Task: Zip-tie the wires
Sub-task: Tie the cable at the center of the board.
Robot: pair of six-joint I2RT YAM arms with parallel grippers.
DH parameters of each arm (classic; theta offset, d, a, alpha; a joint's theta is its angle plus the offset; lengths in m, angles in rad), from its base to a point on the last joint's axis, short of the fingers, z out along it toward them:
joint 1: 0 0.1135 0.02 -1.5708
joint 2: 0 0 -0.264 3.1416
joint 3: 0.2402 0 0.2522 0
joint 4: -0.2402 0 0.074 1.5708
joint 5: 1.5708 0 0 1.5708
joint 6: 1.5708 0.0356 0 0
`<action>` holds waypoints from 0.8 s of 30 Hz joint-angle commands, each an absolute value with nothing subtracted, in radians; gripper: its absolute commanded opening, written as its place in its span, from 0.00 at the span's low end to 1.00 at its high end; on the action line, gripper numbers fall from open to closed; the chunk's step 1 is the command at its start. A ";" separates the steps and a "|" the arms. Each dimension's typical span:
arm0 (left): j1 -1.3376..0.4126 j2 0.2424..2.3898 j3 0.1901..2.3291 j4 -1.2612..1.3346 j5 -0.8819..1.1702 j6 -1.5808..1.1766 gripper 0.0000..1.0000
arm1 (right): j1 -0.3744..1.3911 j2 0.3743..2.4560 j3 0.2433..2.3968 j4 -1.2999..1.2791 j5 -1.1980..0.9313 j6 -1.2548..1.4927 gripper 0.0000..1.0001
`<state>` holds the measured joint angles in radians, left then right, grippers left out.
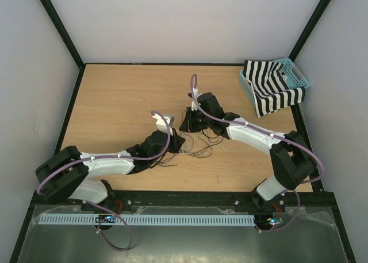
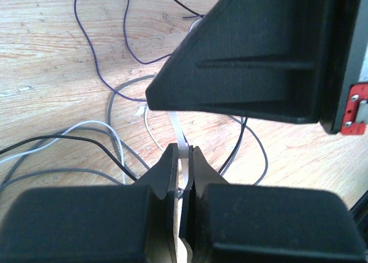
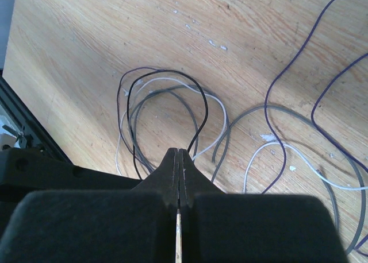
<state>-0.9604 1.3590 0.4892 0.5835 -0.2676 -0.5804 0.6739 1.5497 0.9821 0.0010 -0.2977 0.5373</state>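
Zip tie [image 2: 179,131]: thin, flat, whitish translucent strip, slightly curved. Pinched between the closed fingers of the left gripper [image 2: 183,154], running toward 12 o'clock under the black body of the right gripper [image 3: 179,157]. Right gripper pressed together, pale sliver in its seam. Wires [image 1: 201,143]: loose black, grey, white and purple loops mid-table [image 1: 115,113], at 3 o'clock from the left gripper. Basket [image 1: 300,79] at 2 o'clock.
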 commanded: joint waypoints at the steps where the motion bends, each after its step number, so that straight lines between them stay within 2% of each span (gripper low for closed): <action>1: -0.997 1.387 0.487 0.536 -0.177 -0.606 0.00 | 0.650 1.529 1.053 0.110 -0.250 0.526 0.00; 24: -0.997 1.387 0.482 0.450 -0.198 -0.640 0.00 | 0.612 1.486 1.110 0.080 -0.235 0.507 0.00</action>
<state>-0.9775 1.3762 0.4892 0.5251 -0.2356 -0.6315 0.6285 1.5372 1.0538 0.0017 -0.2665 0.5156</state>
